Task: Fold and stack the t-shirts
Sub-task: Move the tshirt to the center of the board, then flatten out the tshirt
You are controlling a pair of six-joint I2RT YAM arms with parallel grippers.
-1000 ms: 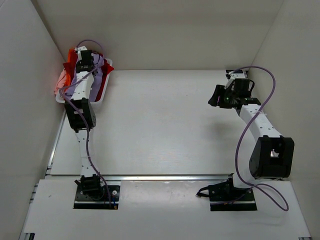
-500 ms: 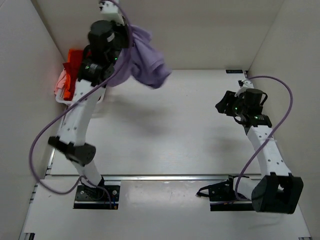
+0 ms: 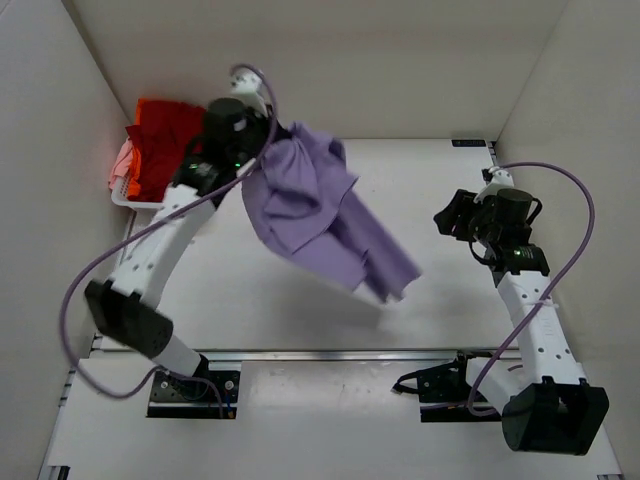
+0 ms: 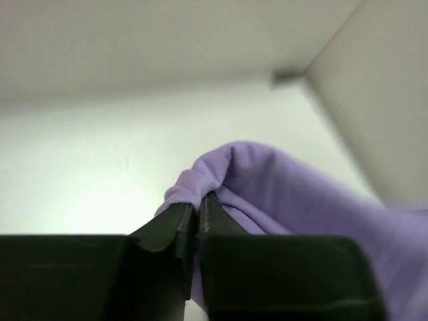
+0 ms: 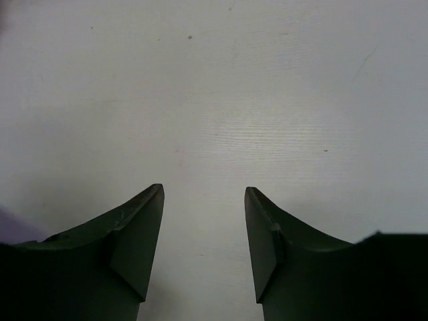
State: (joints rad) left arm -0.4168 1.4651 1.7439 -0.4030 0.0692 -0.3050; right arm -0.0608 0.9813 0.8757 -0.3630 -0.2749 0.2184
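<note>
A lavender purple t-shirt (image 3: 320, 215) hangs in the air over the table, spread down and to the right from my left gripper (image 3: 268, 135), which is shut on a bunched fold of it (image 4: 200, 180). Its cloth (image 4: 301, 200) trails off to the right in the left wrist view. Red and pale pink t-shirts (image 3: 160, 135) lie heaped in the white basket (image 3: 135, 200) at the back left. My right gripper (image 3: 447, 215) is open over bare table (image 5: 204, 190) at the right, with nothing between its fingers.
White walls close in the table at the back, left and right. The basket sits against the left wall. Purple cables loop from both arms. A metal rail runs along the table's near edge (image 3: 300, 353).
My left arm has lifted the purple t-shirt out of the basket and swung it right, the cloth unfurling over the table. My right arm has moved nearer and slightly up.
</note>
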